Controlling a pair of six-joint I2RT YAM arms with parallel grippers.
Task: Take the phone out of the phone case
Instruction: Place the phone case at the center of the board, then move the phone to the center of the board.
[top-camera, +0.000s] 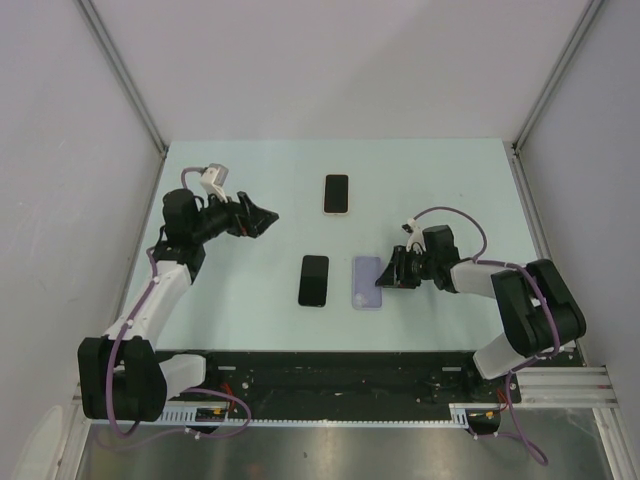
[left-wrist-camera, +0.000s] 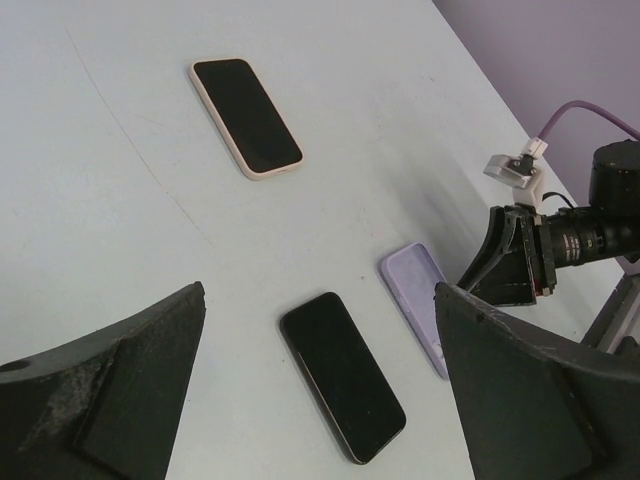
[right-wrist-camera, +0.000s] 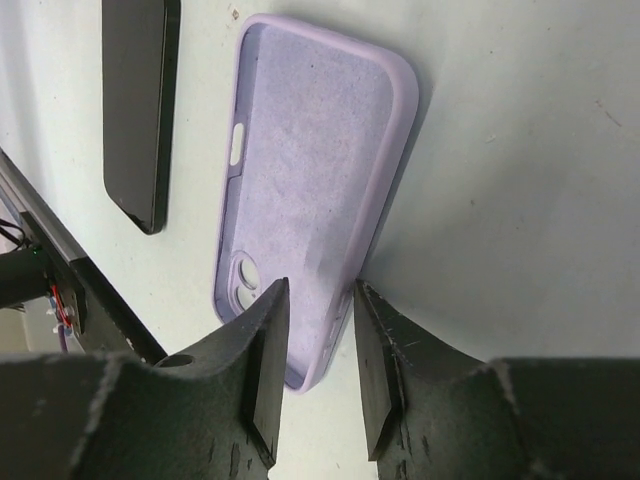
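On the counter (top-camera: 250, 170), the bare black slab phone (top-camera: 313, 280) lies beside the empty lilac silicone case (right-wrist-camera: 310, 160) (soft, grippy; I'd pinch its rim); my right gripper (right-wrist-camera: 318, 300) straddles that rim, jaws slightly parted; left gripper (left-wrist-camera: 320, 292) gapes.

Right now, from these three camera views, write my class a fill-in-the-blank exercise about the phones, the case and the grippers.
Counting the bare black phone and the cased phone, the table holds ____ phones.
The lilac case has ____ phone inside it.
The right gripper sits at that case's rim, while the left gripper holds ____.
Missing words: two; no; nothing.
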